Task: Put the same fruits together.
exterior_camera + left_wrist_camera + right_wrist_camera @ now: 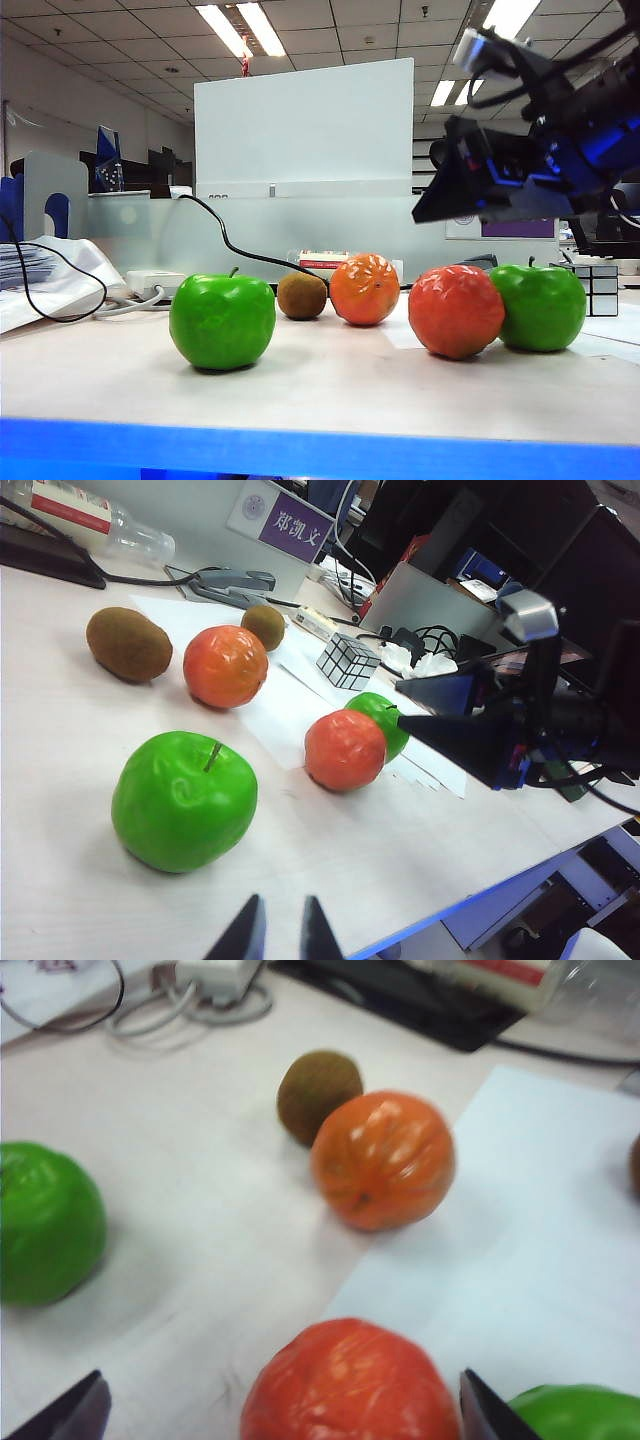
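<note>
A fuzzy brown oval kiwi [302, 296] lies on the pale wooden bench [330, 385], with a second, smaller brown kiwi [264, 626] farther back beside a sheet of white paper [520, 1250]. A silver mirror-faced puzzle cube [349, 661] sits on that paper, a black cable [228, 240] trails behind, and a clear plastic bottle with a red-and-white label [95, 522] lies on its side.

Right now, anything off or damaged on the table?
Nothing damaged or spilled. The fruits are just unsorted: one apple sits alone at left, the other apple touches the red orange at right, and a kiwi sits beside the second orange. Right tool hangs open above the red orange.
</note>
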You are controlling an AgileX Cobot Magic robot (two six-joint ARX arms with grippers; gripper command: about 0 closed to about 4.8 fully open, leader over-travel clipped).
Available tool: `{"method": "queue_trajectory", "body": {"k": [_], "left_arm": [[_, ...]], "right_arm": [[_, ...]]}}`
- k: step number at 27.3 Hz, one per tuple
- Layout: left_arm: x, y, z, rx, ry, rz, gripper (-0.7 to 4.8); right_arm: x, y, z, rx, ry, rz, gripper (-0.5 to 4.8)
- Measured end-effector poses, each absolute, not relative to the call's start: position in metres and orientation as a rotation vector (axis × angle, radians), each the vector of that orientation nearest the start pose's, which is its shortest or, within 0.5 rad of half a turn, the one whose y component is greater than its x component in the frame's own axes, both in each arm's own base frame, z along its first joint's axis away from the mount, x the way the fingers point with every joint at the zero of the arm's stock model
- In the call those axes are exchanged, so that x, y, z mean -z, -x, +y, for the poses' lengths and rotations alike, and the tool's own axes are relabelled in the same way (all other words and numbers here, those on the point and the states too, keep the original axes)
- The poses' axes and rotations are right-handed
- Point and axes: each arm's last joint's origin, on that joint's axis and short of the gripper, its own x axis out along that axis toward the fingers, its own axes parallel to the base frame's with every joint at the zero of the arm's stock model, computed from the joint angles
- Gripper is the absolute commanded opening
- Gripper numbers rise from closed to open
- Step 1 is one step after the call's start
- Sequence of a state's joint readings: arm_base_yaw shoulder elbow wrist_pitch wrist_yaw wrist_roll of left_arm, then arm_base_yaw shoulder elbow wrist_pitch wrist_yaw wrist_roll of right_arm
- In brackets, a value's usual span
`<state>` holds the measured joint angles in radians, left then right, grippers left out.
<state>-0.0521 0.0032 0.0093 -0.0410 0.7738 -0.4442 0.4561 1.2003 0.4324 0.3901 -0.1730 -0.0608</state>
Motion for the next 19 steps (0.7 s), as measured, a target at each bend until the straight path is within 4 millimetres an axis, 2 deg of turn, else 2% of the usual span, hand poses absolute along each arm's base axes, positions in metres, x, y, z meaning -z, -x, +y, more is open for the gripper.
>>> {"method": "queue_trajectory", "body": {"k": [11, 19], "left_arm": [[-0.163, -0.088, -0.025, 0.804, 0.431, 0.216, 0.62], [-0.163, -0.088, -0.025, 0.804, 0.431, 0.216, 0.62]], "right_arm": [[-0.165, -0.211, 0.113, -0.674, 0.14, 0.45, 4.79], [-0.162, -0.216, 0.115, -0.676, 0.16, 0.426, 4.79]]}}
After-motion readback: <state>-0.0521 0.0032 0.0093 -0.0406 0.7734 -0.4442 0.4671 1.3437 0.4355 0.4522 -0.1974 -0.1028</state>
